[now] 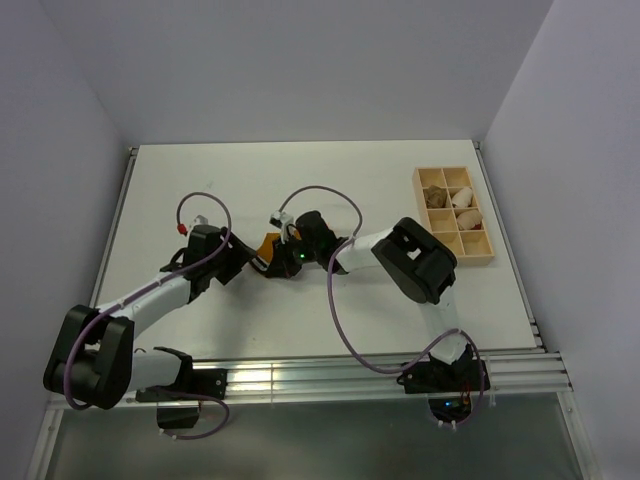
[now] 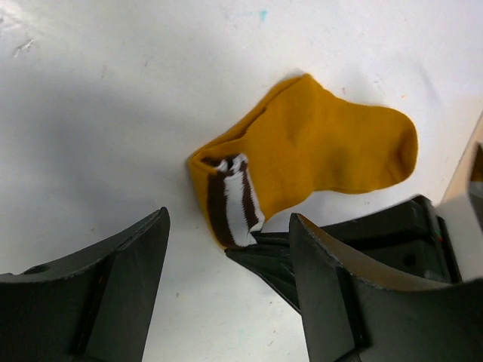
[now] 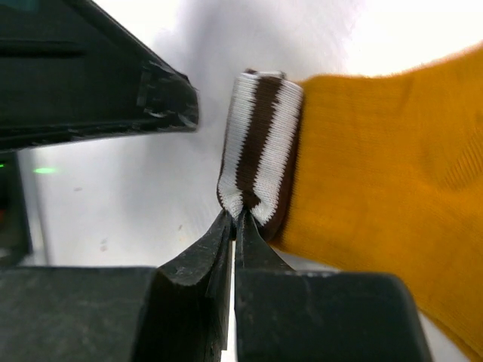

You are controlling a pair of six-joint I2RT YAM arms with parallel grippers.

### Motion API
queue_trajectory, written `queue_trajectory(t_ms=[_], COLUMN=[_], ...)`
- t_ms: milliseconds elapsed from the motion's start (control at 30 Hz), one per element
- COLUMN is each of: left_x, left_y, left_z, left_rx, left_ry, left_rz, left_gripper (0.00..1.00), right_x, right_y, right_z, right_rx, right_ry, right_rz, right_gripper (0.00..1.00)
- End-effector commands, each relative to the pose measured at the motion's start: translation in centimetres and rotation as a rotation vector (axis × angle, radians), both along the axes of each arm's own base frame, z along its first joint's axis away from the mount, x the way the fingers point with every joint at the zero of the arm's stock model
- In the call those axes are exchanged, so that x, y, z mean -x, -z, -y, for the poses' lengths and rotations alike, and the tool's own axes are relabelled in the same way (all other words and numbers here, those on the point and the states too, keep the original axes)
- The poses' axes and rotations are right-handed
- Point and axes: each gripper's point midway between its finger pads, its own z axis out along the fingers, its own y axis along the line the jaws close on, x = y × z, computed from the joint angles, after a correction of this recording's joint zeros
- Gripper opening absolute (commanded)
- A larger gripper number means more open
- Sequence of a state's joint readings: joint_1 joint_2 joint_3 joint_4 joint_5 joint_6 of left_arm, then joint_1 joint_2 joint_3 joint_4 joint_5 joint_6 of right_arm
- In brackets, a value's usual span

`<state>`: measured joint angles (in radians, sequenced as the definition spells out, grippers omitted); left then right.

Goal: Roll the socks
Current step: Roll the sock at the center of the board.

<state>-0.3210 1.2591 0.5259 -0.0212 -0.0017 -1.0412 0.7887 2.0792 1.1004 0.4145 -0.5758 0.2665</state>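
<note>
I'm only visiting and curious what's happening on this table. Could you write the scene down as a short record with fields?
item: mustard-orange sock lying on the white table
cuff: white and brown stripes, pinched at its edge
right gripper: shut on the cuff
left gripper: open, holding nothing, close above the sock
tray: wooden, with compartments, at the far right
in the tray: cream bundles

There's the mustard-orange sock [image 2: 332, 147], lying flat on the white table [image 2: 90, 113], toe smooth and rounded, its striped cuff [image 3: 260, 151] (white and dark-brown bands) folded back over the ankle.
</note>
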Motion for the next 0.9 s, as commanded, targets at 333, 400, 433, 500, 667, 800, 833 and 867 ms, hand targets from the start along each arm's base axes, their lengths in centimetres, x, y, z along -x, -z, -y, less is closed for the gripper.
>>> queue_trajectory(t_ms=[333,400,433,500,667,800,833,867], left_x=[-0.3,-0.2,-0.2,-0.2,-0.3,-0.2,-0.2,-0.1], left_y=[-0.2,0.3,0.5,0.8,1.4,2.1,2.2,2.4], left_z=[1.0,1.1,1.1,1.2,1.4,1.6,1.6,1.6], left_rx=[0.066,0.07,0.071,0.072,0.074,0.065,0.063,0.058], left_ry=[0.023,0.03,0.028,0.027,0.032,0.034,0.034,0.033], left_rz=[0.05,0.036,0.032,0.025,0.01,-0.007,-0.009,-0.016], left_gripper=[0.65,0.63,0.63,0.62,0.6,0.53,0.51,0.47], right_x=[2.9,2.6,2.6,2.6,2.3,2.1,2.0,2.0], right_y=[2.7,2.4,2.7,2.7,3.0,2.9,2.9,3.0], right_z=[2.3,2.2,2.3,2.4,2.6,2.6,2.6,2.6], right_rx=[-0.085,-0.099,-0.097,-0.094,-0.075,-0.069,-0.066,-0.062], right_ry=[0.026,0.036,0.041,0.042,0.059,0.061,0.065,0.065], right_rz=[-0.557,-0.599,-0.617,-0.637,-0.634,-0.627,-0.626,-0.626], right_gripper=[0.0,0.0,0.0,0.0,0.0,0.0,0.0,0.0])
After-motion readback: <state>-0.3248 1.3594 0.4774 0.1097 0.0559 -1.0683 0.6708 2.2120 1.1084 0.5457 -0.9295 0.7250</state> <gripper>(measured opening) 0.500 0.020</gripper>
